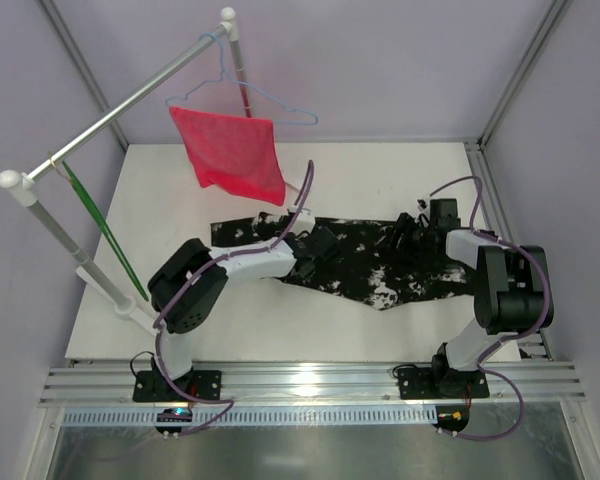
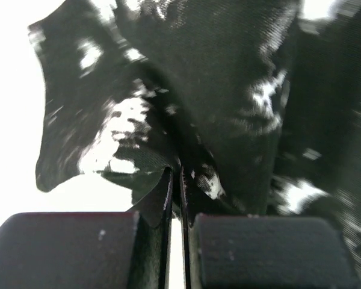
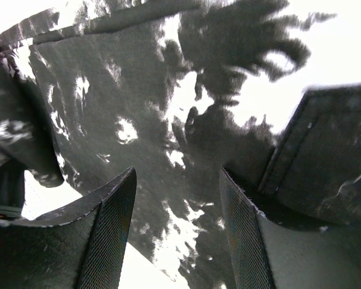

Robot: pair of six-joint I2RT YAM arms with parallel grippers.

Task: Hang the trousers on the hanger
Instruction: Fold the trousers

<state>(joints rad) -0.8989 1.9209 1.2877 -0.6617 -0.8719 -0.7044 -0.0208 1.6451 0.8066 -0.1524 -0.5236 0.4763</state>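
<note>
The trousers (image 1: pixel 372 272), black with white splotches, lie spread across the middle of the white table. My left gripper (image 1: pixel 323 246) sits low on their left part. In the left wrist view, that gripper (image 2: pixel 174 176) is shut on a raised fold of the trousers (image 2: pixel 228 78). My right gripper (image 1: pixel 401 235) is over their right part. In the right wrist view, that gripper (image 3: pixel 176 180) is open and empty, just above the trousers (image 3: pixel 138 90). The green hanger (image 1: pixel 102 232) hangs from the rail at the left, away from both grippers.
A grey rail (image 1: pixel 130 100) on white posts runs from the left to the back. A pale blue wire hanger (image 1: pixel 280 105) on it carries a red mesh cloth (image 1: pixel 232 150). The white table (image 1: pixel 380 175) ends at a metal strip in front.
</note>
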